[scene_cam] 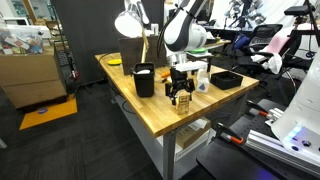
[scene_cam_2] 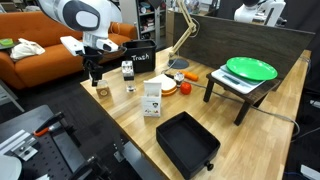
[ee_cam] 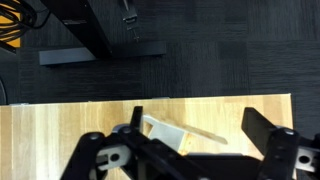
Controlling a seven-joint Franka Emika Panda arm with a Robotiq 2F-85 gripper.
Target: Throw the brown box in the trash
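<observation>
Hovering just above the brown box (scene_cam_2: 103, 92) with the gripper (scene_cam_2: 95, 76) spread wide and holding nothing; box upright on the wooden table (scene_cam_2: 130, 125), close to its left edge, to the near left of the trash (scene_cam_2: 140, 58) and apart from it. Judged risk: appearing askew between the jaws in the wrist view, hence liable to twist or tip under an off-centre closure and slide off the nearby edge. Further risk in transit: a weak pinch, then a drop short of the bin rim
</observation>
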